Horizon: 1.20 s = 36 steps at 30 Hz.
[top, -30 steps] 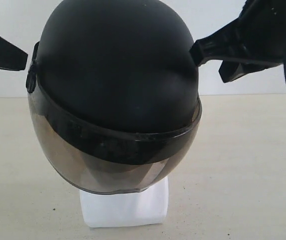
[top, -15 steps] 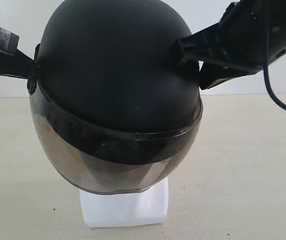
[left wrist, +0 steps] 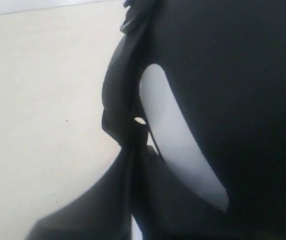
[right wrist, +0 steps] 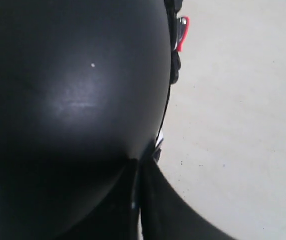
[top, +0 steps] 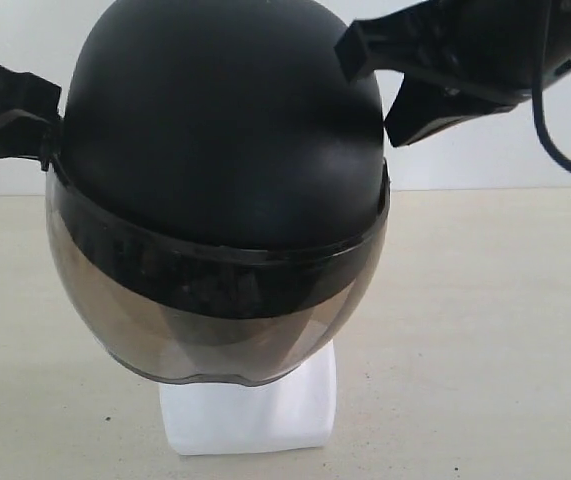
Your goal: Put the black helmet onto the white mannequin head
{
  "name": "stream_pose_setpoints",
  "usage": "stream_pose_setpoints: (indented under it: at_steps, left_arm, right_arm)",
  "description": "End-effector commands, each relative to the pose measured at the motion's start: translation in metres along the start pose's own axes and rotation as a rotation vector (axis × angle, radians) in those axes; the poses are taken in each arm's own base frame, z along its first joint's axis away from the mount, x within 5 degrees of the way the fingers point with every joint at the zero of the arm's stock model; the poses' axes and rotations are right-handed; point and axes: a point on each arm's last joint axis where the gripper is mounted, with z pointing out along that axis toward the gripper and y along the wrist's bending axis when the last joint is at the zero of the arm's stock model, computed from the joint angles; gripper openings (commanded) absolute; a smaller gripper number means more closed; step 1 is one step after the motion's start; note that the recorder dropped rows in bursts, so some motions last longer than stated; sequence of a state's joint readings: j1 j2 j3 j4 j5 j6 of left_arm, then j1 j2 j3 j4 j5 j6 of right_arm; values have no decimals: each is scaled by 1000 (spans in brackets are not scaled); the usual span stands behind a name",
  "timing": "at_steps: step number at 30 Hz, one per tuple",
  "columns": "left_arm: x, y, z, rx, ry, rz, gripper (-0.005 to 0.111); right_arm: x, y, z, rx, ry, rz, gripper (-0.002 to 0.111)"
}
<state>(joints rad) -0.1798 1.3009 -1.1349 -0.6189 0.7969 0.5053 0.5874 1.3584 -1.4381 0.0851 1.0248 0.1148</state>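
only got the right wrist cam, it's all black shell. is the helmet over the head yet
Observer: Yes. In the exterior view the helmet covers the head; only its white neck base shows below the visor.
Operator: where's the left gripper
Observer: The left gripper is at the helmet's side edge, where the visor ends.
Operator: is it sitting level
Observer: Not quite. The visor's top band slopes down toward the right gripper.

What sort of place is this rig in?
Likely a bare lab test bench, not a home: plain beige tabletop, blank white wall behind, and a black helmet over a white mannequin head as props.
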Motion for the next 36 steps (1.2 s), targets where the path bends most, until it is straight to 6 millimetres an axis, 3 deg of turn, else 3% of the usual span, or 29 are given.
stream_pose_setpoints:
  at_steps: [1,13,36]
  left_arm:
    - [-2,2,5,-7,-7,7,5]
    - [-2,11,22,-20,14,-16,5]
    - [-7,14,24,-43,-45,-36,5]
  right_arm:
    - [-11,11,-14,-96,-89,21,0]
    - [-11,13,-14,-124,-94,15,0]
    - [-14,17,-19,-168,-139,24,0]
